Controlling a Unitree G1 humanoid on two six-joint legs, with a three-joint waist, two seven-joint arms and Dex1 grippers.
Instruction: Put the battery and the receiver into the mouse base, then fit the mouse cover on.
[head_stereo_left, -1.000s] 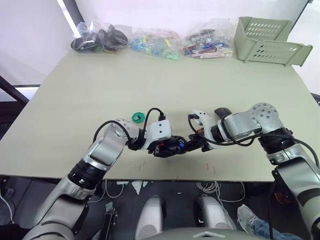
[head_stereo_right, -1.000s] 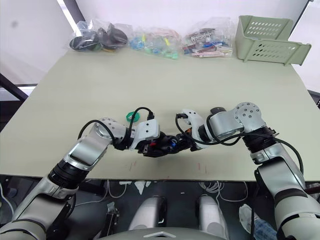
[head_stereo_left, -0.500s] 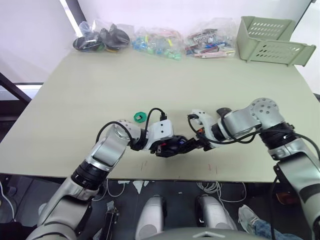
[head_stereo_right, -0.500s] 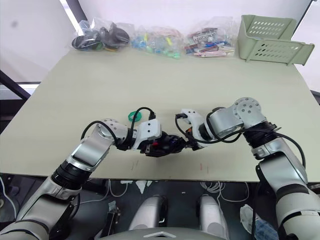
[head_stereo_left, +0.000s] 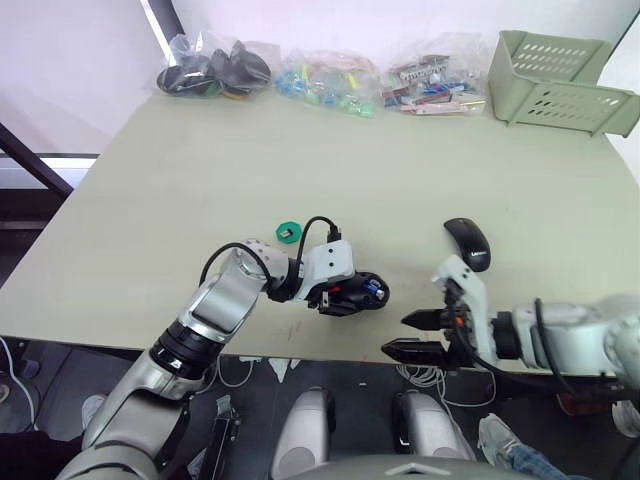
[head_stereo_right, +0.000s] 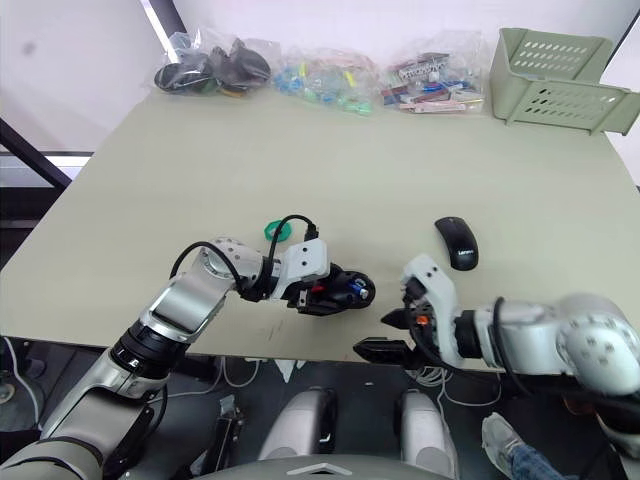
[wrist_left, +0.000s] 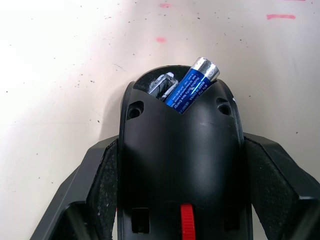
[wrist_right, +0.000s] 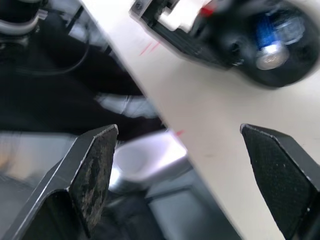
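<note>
My left gripper (head_stereo_left: 335, 292) is shut on the black mouse base (wrist_left: 180, 165), its fingers (wrist_left: 95, 180) pressing both sides. The base rests on the table near the front edge. In its rear compartment the blue battery (wrist_left: 192, 87) lies tilted, its silver end poking over the rim. The small silvery receiver (wrist_left: 162, 84) sits on the green disc. To the right of the base, the glossy black mouse cover (head_stereo_left: 467, 243) lies alone on the table. My right gripper (head_stereo_left: 413, 335) hangs open and empty over the table's front edge, right of the base and apart from it.
A green scalloped disc (head_stereo_left: 287, 233) lies just behind my left arm. Along the far edge lie clear bags of parts (head_stereo_left: 215, 70) (head_stereo_left: 325, 80) (head_stereo_left: 430, 78), with a pale green basket (head_stereo_left: 560, 80) at the far right. The table's front edge (head_stereo_left: 300, 352) runs close to both grippers.
My right gripper has let go, opened and drawn back from the mouse base to the front edge. The mouse cover is now uncovered. The camera shifted too.
</note>
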